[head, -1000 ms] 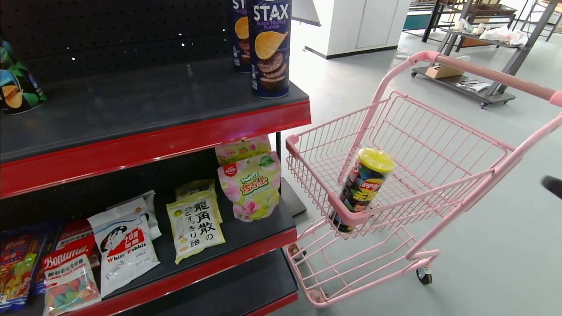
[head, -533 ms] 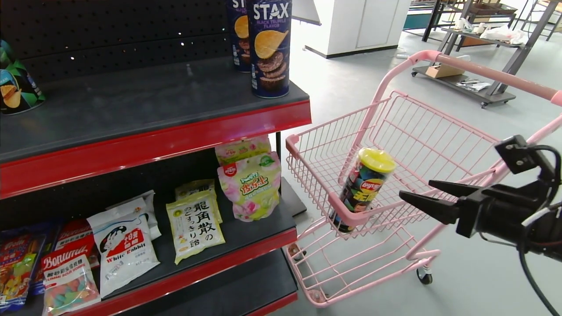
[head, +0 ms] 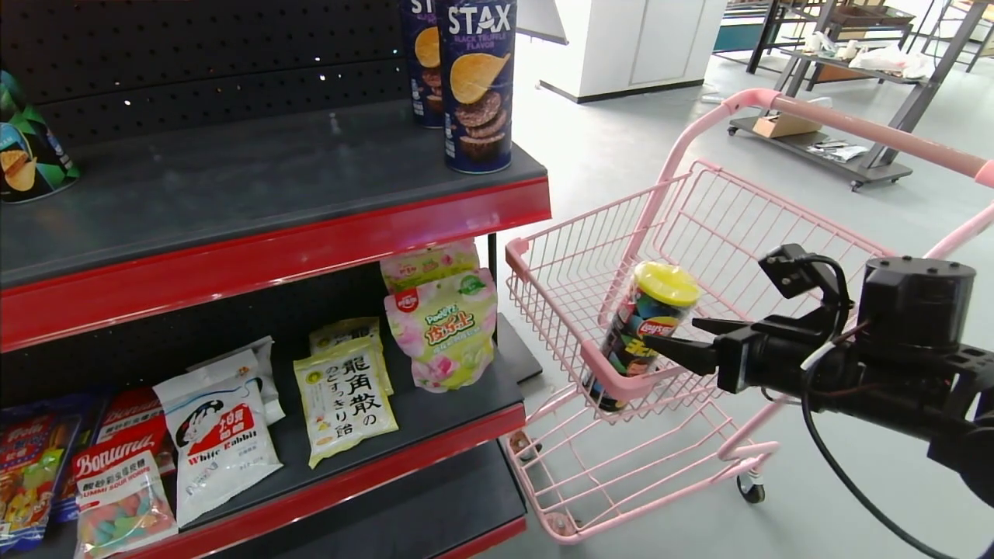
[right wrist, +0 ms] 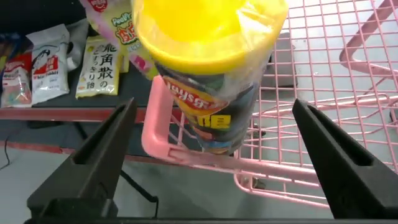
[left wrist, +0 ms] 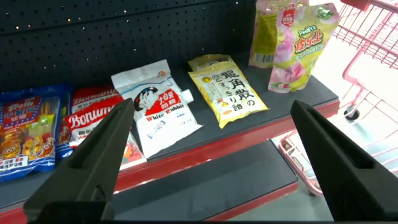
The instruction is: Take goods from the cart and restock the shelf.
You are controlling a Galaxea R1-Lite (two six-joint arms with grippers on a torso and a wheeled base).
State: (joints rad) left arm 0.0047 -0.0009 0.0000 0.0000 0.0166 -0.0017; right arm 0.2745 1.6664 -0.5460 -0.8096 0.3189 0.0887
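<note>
A chips can (head: 651, 304) with a yellow lid leans in the front corner of the pink cart's basket (head: 722, 233). My right gripper (head: 669, 331) is open, level with the can's upper body, its fingertips just short of it on the handle side. In the right wrist view the can (right wrist: 208, 68) stands between and beyond the two open fingers (right wrist: 93, 168), behind the basket rim (right wrist: 186, 155). My left gripper (left wrist: 211, 104) is open and holds nothing, facing the lower shelf's snack bags (left wrist: 158, 106). The upper shelf board (head: 256, 178) is largely bare.
Two tall dark blue chips cans (head: 477, 85) stand at the upper shelf's right end, and another can (head: 27, 147) at its left. Several snack bags (head: 345, 396) lie on the lower shelf. Grey open floor (head: 854, 466) lies right of the cart, with tables farther back.
My right arm has come in from the right edge and moved left, bringing its open fingers up to the can in the cart. The can and cart have stayed put.
</note>
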